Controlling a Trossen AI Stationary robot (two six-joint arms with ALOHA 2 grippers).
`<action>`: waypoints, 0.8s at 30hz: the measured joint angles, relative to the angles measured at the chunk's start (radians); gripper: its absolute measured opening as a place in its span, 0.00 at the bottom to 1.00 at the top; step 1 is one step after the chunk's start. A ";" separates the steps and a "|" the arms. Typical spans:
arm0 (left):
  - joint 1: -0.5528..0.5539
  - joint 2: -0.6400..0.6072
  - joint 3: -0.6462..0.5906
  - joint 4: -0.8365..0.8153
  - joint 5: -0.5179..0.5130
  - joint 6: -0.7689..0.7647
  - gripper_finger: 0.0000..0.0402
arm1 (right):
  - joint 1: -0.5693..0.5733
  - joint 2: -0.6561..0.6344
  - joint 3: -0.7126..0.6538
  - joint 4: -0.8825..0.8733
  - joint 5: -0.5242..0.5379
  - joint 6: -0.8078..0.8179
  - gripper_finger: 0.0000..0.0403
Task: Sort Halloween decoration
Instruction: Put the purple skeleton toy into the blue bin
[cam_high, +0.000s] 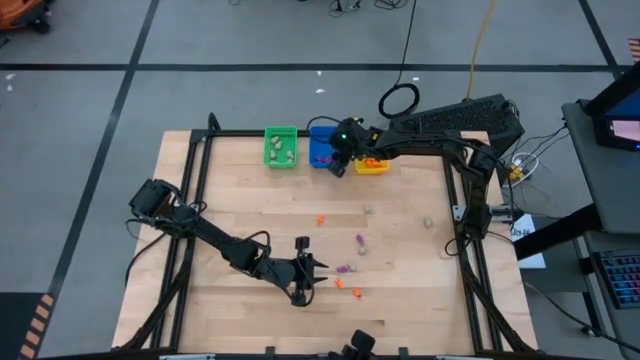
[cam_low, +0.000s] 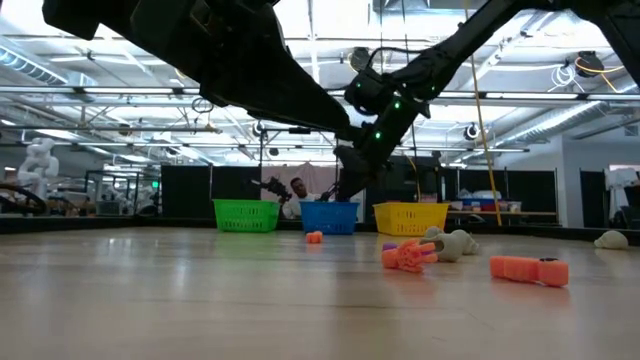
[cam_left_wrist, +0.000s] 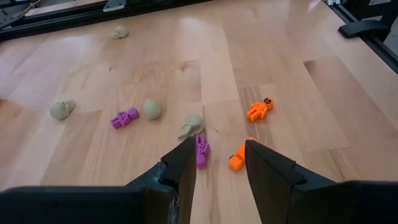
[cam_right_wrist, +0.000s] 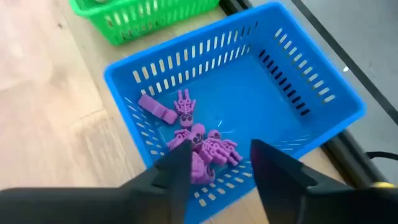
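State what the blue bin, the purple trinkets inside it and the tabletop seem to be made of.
Blue bin: likely moulded plastic, slotted walls, slight sheen. Purple trinkets: probably plastic, uniform colour, moulded skeleton shapes. Tabletop: apparently pale wood, visible grain and plank seams, satin finish.

three slotted bins sit in a row at the table's (cam_high: 250, 220) far edge: green bin (cam_high: 280, 146), blue bin (cam_high: 321, 148), yellow bin (cam_high: 372, 165), not touching.

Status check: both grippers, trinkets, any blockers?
Right gripper open over blue bin, purple trinkets inside. Left gripper open, low above table trinkets. Nothing in the way.
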 joint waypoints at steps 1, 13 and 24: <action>0.000 0.000 0.000 0.000 0.000 0.000 0.34 | 0.002 -0.014 0.000 -0.011 0.000 -0.002 0.40; 0.000 0.000 0.000 0.007 0.000 -0.014 0.34 | 0.196 -0.446 -0.013 -0.377 0.001 0.029 0.52; 0.007 0.000 0.000 0.039 0.000 -0.027 0.34 | 0.652 -0.763 -0.446 -0.174 0.223 0.214 0.52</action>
